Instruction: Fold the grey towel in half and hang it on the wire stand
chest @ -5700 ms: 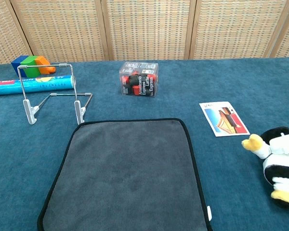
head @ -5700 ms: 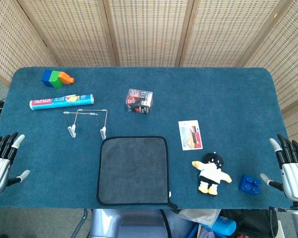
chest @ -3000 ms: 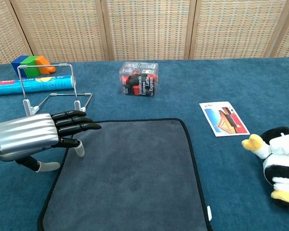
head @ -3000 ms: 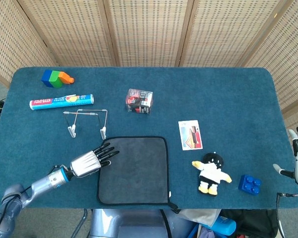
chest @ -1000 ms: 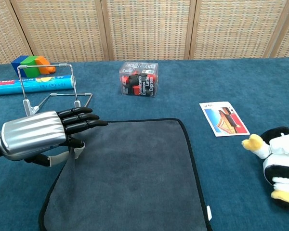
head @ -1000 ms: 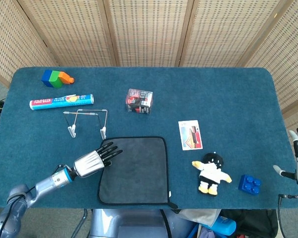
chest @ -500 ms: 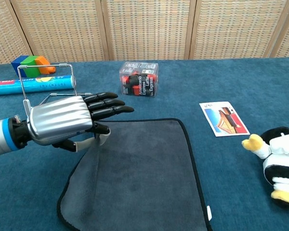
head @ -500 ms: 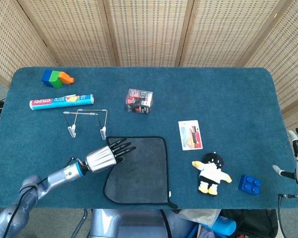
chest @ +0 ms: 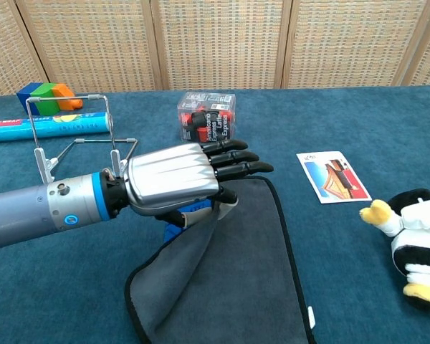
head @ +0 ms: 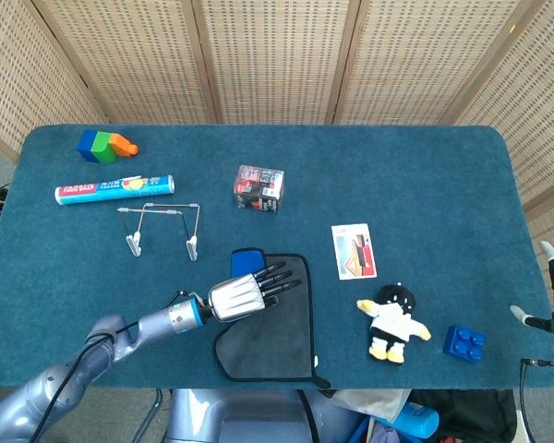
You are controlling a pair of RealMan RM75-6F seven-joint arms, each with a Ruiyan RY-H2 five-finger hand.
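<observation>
Left hand (chest: 179,179) carried soft grey towel (chest: 251,287) edge rightward, half-folded

Penguin toy (head: 392,320) beside blue brick (head: 463,342); card (head: 353,250), clear box (head: 259,187), tube (head: 114,189), coloured blocks (head: 105,145).

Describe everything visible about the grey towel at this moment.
The grey towel is soft-looking cloth with a thin black border and a blue underside, exposed where it is turned up. It lies at the near middle of the blue table, partly folded: the left hand holds its left edge lifted and carried over toward the right. The right part lies flat. A small white tag shows at the right edge.
</observation>
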